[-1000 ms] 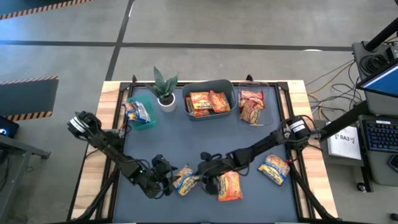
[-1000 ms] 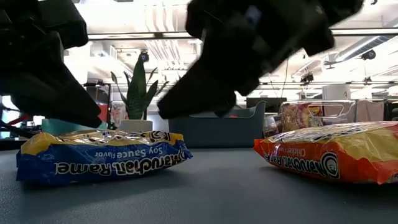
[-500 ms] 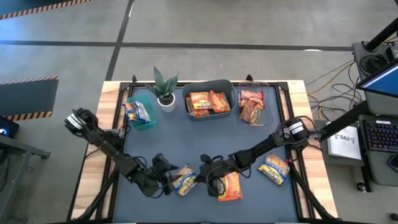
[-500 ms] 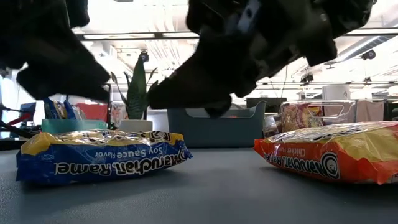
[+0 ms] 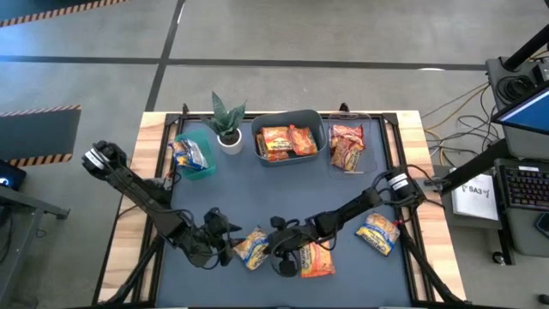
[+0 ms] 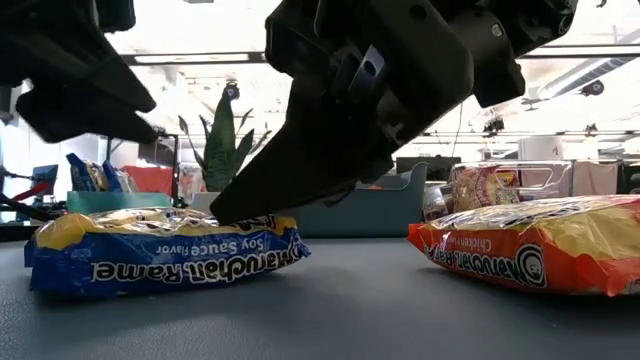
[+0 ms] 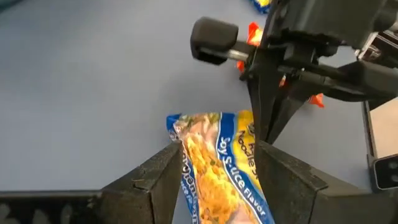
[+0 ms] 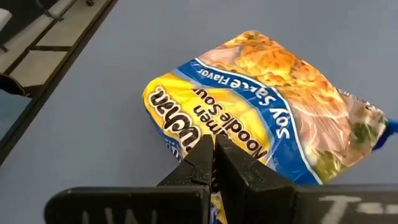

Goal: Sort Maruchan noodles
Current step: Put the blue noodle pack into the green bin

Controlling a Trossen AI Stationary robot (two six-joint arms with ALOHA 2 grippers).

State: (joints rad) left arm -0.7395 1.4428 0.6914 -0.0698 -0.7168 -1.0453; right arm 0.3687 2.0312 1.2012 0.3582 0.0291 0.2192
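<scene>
A blue-and-yellow Maruchan soy sauce packet (image 5: 251, 247) lies flat on the dark mat near the table's near edge. My right gripper (image 8: 211, 144) is shut, and its tips are down on the packet's yellow end. My left gripper (image 7: 221, 149) is open and hangs above the packet's other end (image 6: 70, 235), clear of it. An orange Maruchan packet (image 5: 316, 257) lies flat just right of the blue one, under my right arm. Another blue-and-yellow packet (image 5: 378, 233) lies farther right. My right gripper's shut fingertips (image 6: 222, 213) rest on the top face of the packet's yellow end (image 8: 186, 124). They slant down from the table's right side. The packet lies flat on the mat. I cannot tell whether any wrapper is caught between the fingers.
Along the far edge stand a teal bin (image 5: 196, 159) with a blue packet, a potted plant (image 5: 227, 120), a grey bin (image 5: 289, 139) with orange packets and a clear bin (image 5: 347, 146) with red packets. Bare mat lies between the bins and the arms.
My left gripper has risen off the blue packet and drawn back a little toward the table's left, still open. My right gripper has come down and toward the left until its tips reached the packet's top. The packet has stayed where it was.
</scene>
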